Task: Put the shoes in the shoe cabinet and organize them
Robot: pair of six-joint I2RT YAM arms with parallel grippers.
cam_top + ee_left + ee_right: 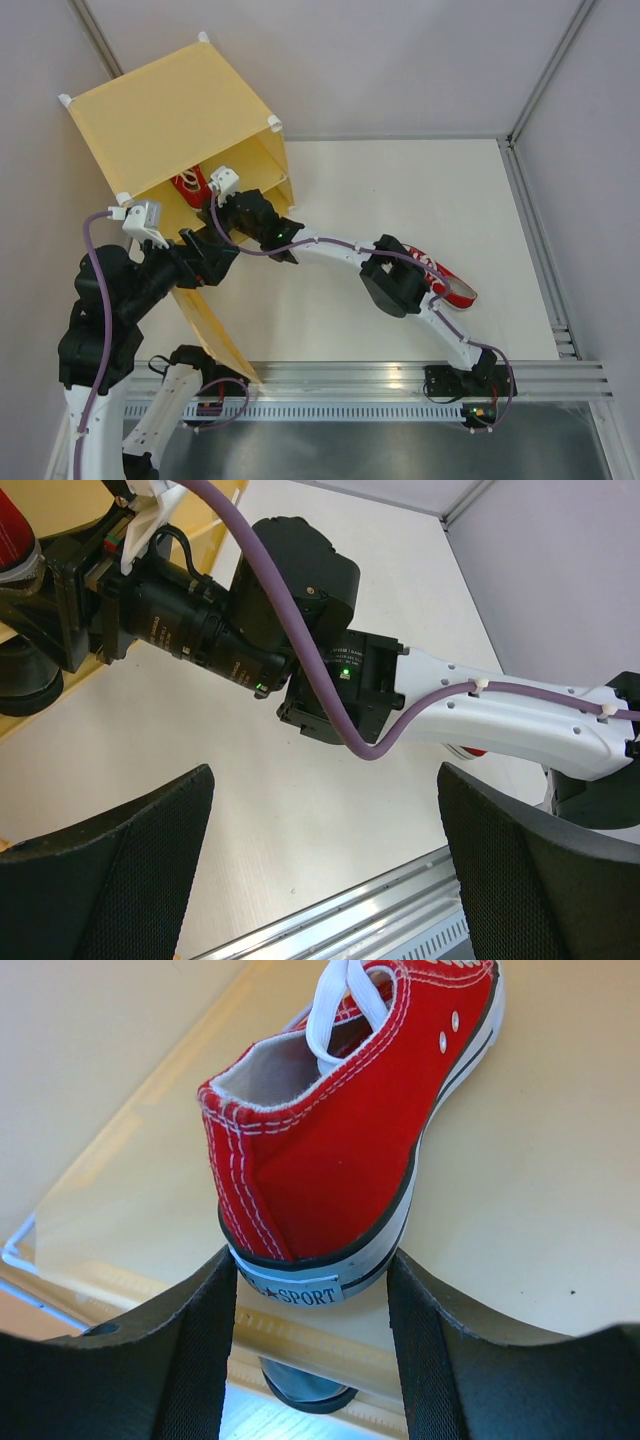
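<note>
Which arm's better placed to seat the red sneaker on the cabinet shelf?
Right. The right gripper clamps the red sneaker at its heel over the shelf; the left gripper is open, empty.

Cabinet mouth taken by right claw gripping sneaker; table to right open.

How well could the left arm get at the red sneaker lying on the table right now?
Probably not. The right arm lies stretched between the open left claw and the red sneaker, its elbow overhanging the shoe, while the right claw grips the other sneaker inside the cabinet.
</note>
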